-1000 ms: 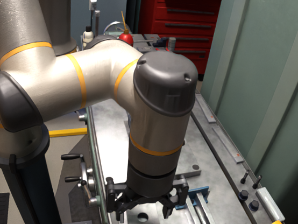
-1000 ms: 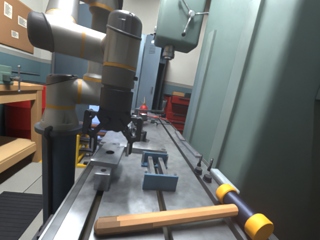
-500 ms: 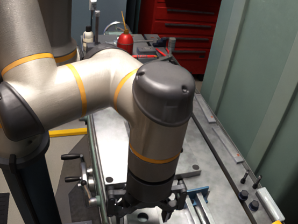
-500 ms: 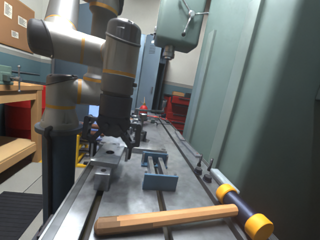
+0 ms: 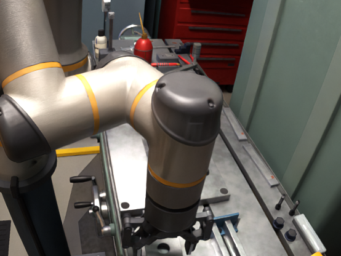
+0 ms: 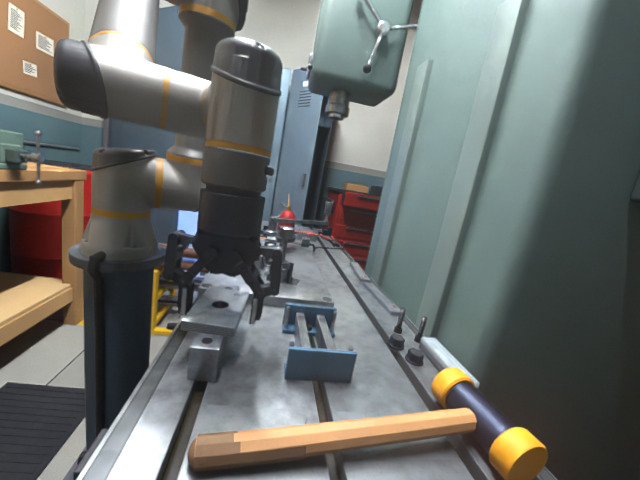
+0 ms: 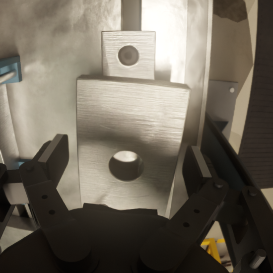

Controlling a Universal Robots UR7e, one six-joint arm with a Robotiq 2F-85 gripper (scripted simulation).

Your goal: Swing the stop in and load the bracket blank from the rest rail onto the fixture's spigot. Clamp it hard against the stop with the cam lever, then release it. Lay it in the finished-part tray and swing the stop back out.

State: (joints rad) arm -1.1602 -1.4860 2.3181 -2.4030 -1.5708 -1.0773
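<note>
The bracket blank (image 7: 131, 142) (image 6: 217, 309) is a flat grey steel plate with one round hole, lying on the rest rail at the near left of the machine table. A small square block (image 7: 128, 54) (image 6: 204, 356) with a bolt hole sits at its near end. My gripper (image 7: 127, 163) (image 6: 219, 305) is open, lowered over the plate with a finger on either side of it near the hole, and it holds nothing. In the side camera the arm hides most of the plate. The blue finished-part tray with its two rails stands just right of the plate.
A red tool cabinet (image 5: 212, 34) stands at the table's far end behind an oil can (image 5: 143, 46). A wooden-handled mallet (image 6: 362, 434) lies across the near end. Two bolts (image 6: 406, 336) stand along the right edge by the green machine column, and hand cranks (image 5: 89, 197) stick out at left.
</note>
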